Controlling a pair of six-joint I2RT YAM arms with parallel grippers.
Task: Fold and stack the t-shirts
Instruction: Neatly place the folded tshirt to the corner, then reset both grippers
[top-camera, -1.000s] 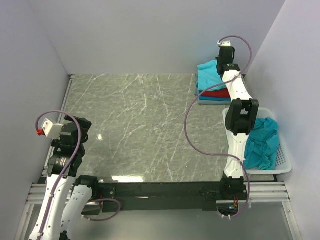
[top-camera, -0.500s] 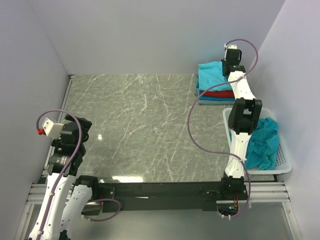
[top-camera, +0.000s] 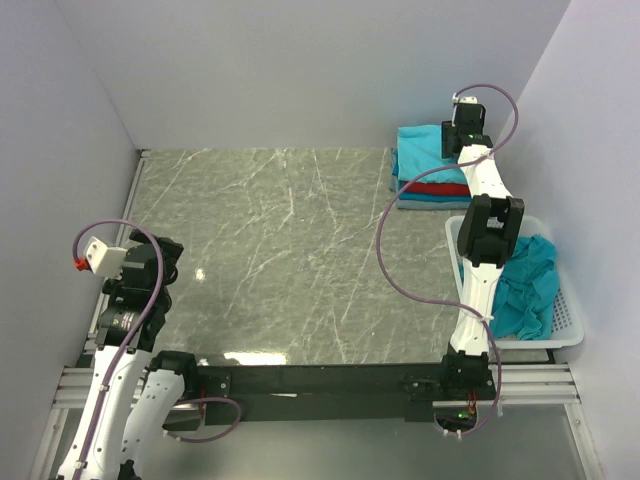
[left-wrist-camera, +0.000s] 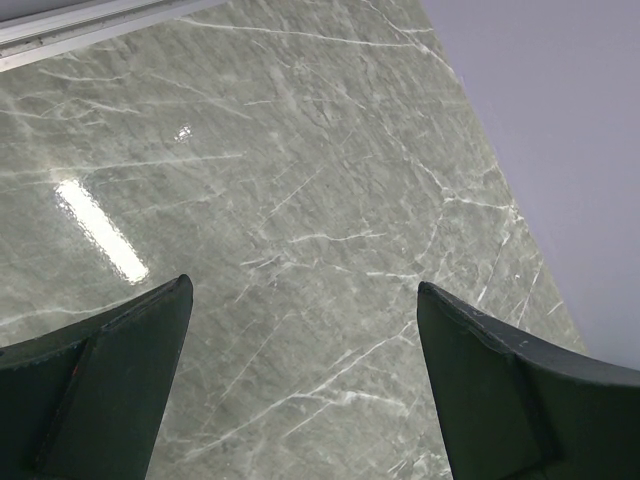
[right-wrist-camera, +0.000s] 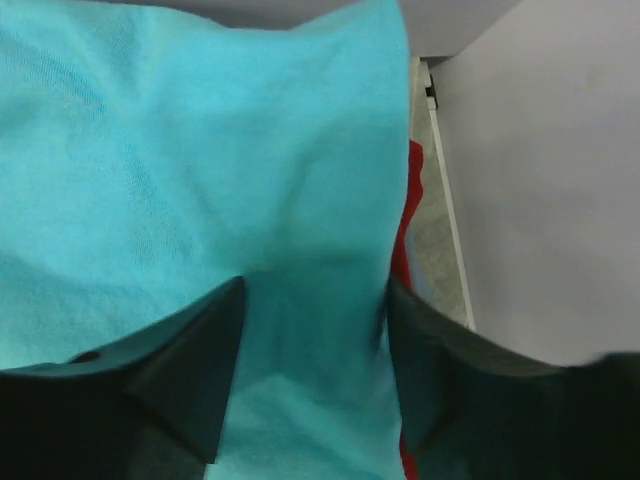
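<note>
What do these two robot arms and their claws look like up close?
The left arm and right arm are slim white tubes with chunky black joints. A looping purple cable trails along each. The left claw and right claw each have two dark wedge-shaped fingers.

site: robotics lab test cell | walls: plain white panels (top-camera: 300, 70) across top and both sides | surface: marble-look table (top-camera: 280, 260), centre | rig: left arm (top-camera: 125, 340), right arm (top-camera: 478, 260) bolted to aluminium rail (top-camera: 535, 385), bottom edge
</note>
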